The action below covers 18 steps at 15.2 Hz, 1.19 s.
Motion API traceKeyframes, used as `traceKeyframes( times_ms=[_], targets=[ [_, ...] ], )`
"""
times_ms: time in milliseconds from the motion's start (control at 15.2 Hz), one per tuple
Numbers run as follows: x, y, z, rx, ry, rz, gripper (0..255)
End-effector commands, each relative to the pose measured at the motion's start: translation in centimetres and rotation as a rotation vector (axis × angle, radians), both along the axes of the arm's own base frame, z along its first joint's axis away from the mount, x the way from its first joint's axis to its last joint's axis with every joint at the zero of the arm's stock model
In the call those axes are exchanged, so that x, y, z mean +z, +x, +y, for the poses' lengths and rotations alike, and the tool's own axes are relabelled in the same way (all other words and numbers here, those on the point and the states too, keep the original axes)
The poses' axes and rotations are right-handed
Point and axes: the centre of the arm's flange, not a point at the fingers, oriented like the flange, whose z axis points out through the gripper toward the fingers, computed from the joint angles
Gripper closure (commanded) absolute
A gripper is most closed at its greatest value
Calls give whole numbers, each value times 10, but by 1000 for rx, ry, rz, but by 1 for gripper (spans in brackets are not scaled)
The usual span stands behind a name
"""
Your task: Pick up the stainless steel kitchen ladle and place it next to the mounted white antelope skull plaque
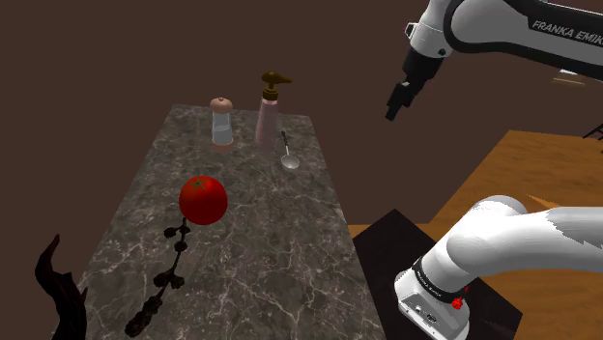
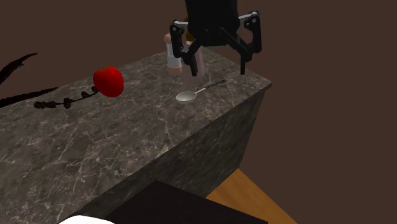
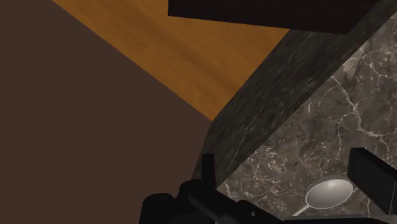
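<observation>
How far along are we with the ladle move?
Nothing is done yet: the ladle lies flat on the marble table, beside the pump bottle. In hand: the approach, with the hand open, raised near the table's edge by the ladle, holding nothing. Left: the grasp, the lift, and the carry to the dark horned shape at the shoulder view's lower left, likely the plaque.

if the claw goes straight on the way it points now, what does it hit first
Probably the marble tabletop near its edge, just beside the ladle; the open claw frames that spot, though depth is unclear.
</observation>
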Motion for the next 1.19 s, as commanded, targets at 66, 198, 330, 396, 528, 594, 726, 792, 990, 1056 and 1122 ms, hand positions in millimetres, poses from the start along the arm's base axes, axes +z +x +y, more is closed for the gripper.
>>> traceKeyframes(
  times_ms=[66, 198, 330, 396, 528, 594, 726, 792, 990, 1056, 1122],
  targets=[
    [-9, 8, 3, -24, 15, 0, 0],
    [-27, 25, 10, -72, 44, 1, 0],
    [-44, 42, 17, -120, 73, 2, 0],
    [-53, 51, 20, -144, 87, 3, 0],
    [-71, 68, 26, -191, 116, 4, 0],
    [-79, 77, 29, -215, 131, 4, 0],
    [-96, 95, 34, -263, 160, 5, 0],
    [-105, 104, 37, -287, 175, 6, 0],
    [-130, 131, 44, -359, 218, 7, 0],
    [-139, 140, 46, -383, 233, 7, 0],
    [-147, 150, 48, -407, 247, 8, 0]
  ],
)
